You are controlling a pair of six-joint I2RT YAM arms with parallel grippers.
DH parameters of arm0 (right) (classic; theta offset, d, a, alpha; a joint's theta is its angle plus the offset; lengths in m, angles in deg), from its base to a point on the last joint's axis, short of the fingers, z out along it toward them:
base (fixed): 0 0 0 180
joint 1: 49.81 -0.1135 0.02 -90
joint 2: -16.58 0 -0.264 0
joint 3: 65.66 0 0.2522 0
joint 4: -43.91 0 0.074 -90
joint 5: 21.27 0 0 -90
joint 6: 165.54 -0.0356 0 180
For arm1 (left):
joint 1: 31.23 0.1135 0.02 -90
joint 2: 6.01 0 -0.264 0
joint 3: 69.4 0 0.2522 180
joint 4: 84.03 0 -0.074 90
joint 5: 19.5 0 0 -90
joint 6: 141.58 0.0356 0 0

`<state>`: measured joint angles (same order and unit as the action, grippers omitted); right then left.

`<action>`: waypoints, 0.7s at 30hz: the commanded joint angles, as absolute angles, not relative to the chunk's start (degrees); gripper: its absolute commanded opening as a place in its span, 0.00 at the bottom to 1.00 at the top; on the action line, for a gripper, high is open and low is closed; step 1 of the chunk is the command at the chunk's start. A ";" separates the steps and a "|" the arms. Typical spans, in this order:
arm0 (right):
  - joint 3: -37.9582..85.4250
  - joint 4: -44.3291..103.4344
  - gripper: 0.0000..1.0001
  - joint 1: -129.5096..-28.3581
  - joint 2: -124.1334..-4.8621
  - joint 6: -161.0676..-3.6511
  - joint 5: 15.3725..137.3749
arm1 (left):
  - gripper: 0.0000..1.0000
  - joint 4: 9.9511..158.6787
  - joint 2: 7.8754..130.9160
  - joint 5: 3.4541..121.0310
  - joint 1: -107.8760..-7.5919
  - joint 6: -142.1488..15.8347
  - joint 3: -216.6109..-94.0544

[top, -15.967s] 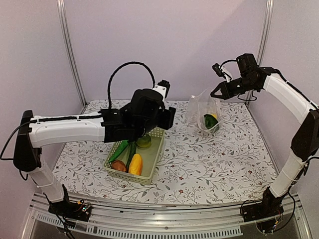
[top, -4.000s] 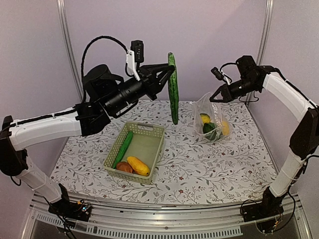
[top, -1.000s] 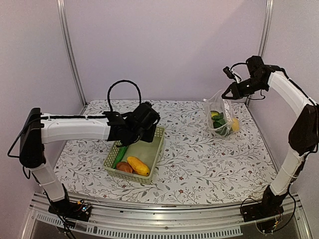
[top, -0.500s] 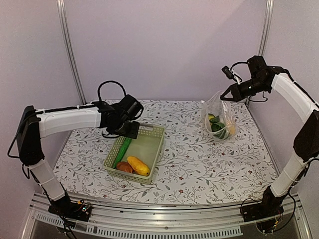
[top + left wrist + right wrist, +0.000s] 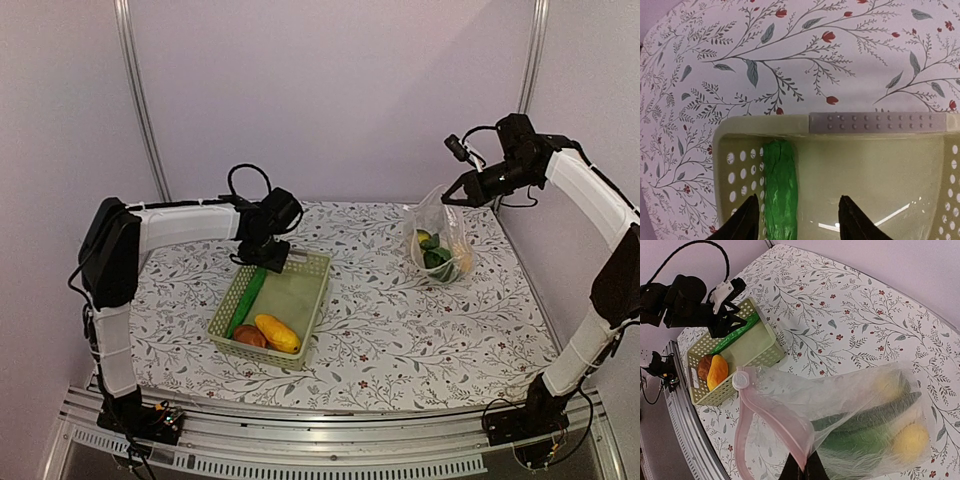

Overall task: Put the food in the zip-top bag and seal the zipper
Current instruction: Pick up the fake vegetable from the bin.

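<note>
Zip-top bag (image 5: 440, 238) hanging from the right gripper (image 5: 447, 199); left gripper (image 5: 799, 220) over the basket (image 5: 321, 298)
Right gripper is clamped on the bag's mouth edge, beside the pinkish zipper (image 5: 780, 422), which gapes unsealed; the bag hangs below the fingers above the table's (image 5: 400, 330) far right side, with yellow lemons (image 5: 910, 440) and a dark cucumber (image 5: 865, 415) inside. Left gripper is well apart from the bag, jaws parted and empty, poised above the basket's far end, with a long green vegetable (image 5: 780, 190) just under its left finger. An orange-yellow piece (image 5: 275, 332) and a reddish-brown round one (image 5: 246, 335) lie at the basket's near end
</note>
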<state>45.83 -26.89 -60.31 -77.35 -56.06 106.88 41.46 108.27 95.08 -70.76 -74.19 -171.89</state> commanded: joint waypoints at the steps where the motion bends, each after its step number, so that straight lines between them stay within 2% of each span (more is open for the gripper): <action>1: 45.05 -26.78 0.00 -60.75 -75.35 -55.25 107.86 | 0.55 38.36 112.16 97.05 -69.64 -72.36 -174.72; 8: 44.39 -26.48 0.00 -60.71 -75.35 -55.31 107.53 | 0.60 35.89 117.05 100.87 -69.08 -71.93 -177.09; 21: 43.92 -26.47 0.00 -61.08 -75.70 -55.33 107.15 | 0.60 36.42 122.47 98.71 -68.20 -71.06 -179.34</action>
<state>44.85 -26.84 -60.66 -77.24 -55.95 106.86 36.93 120.81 99.41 -69.15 -71.61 -177.90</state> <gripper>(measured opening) 0.004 0.602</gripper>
